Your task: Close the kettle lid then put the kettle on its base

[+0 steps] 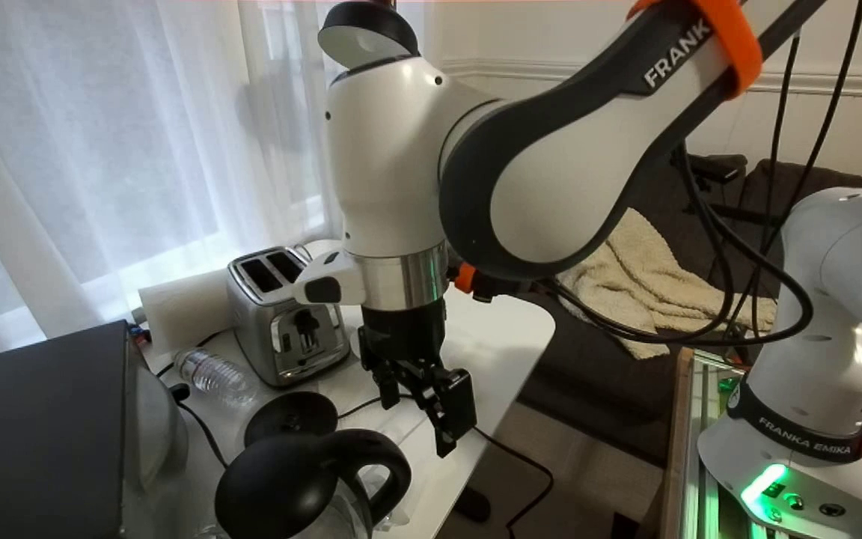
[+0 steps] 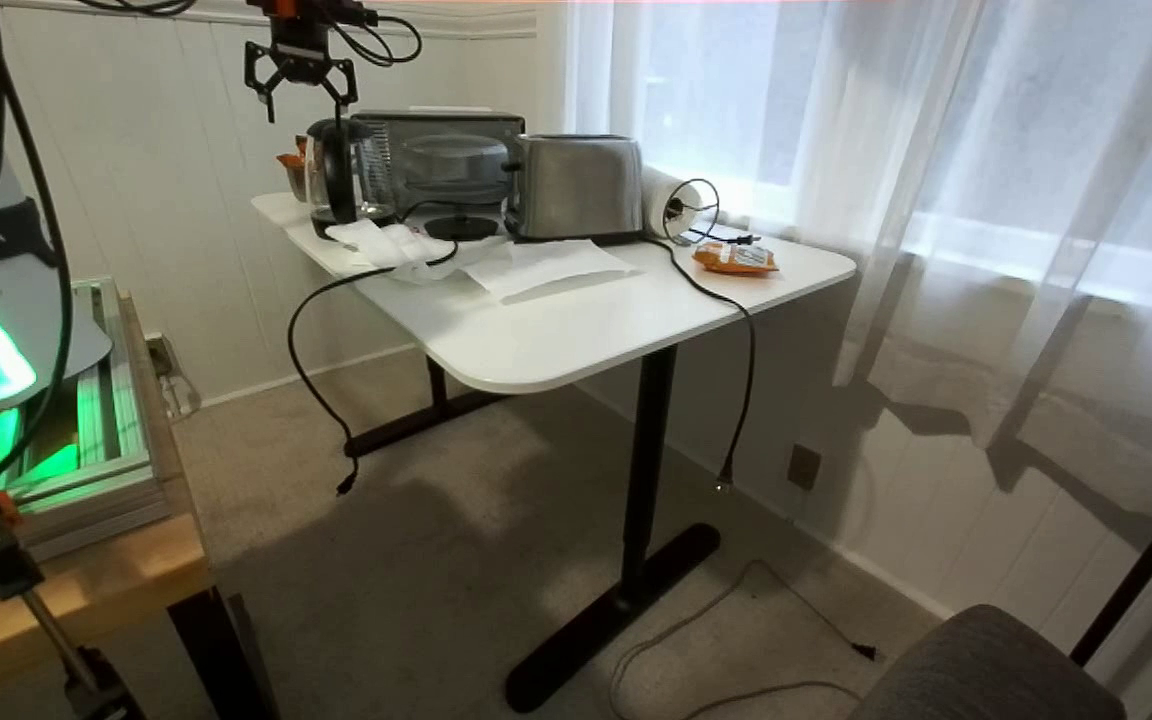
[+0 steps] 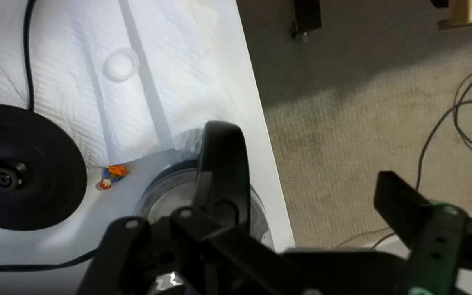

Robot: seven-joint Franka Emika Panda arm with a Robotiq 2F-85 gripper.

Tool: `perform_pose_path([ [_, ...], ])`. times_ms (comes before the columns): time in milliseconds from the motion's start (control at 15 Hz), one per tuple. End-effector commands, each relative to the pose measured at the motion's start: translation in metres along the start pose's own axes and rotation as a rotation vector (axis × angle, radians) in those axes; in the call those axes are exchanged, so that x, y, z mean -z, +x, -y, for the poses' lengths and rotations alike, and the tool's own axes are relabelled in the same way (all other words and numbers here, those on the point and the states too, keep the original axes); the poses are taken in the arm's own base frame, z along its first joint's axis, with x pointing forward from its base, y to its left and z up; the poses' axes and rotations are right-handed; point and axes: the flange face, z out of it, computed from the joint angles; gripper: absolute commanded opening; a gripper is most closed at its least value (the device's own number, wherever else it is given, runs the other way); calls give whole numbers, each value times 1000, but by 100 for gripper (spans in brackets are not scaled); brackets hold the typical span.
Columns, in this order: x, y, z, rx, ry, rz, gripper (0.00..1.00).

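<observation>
One gripper (image 2: 305, 112) (spread wide), one kettle (image 2: 340, 182), one base (image 3: 41, 184).

In an exterior view, the lower edge is cutting off the kettle (image 1: 311, 479), which is hiding part of the base (image 1: 296, 412), and the left edge is cutting the oven (image 1: 42, 434). In the wrist view, the left edge is cutting the base; the fingers (image 3: 402, 209) are looking blurred and are covering part of the kettle. A colourful thing (image 3: 113, 175) is appearing too small to name.
</observation>
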Motion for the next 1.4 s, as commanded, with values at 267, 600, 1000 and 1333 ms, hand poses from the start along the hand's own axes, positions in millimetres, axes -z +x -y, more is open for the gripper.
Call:
perform_pose_path([
  [267, -27, 22, -1, 37, -94, 144, 100],
  [600, -39, 43, -11, 37, -118, 146, 100],
  [1000, -43, 64, -28, 23, -132, 133, 100],
  [1333, -47, 77, -38, -3, -124, 112, 100],
])
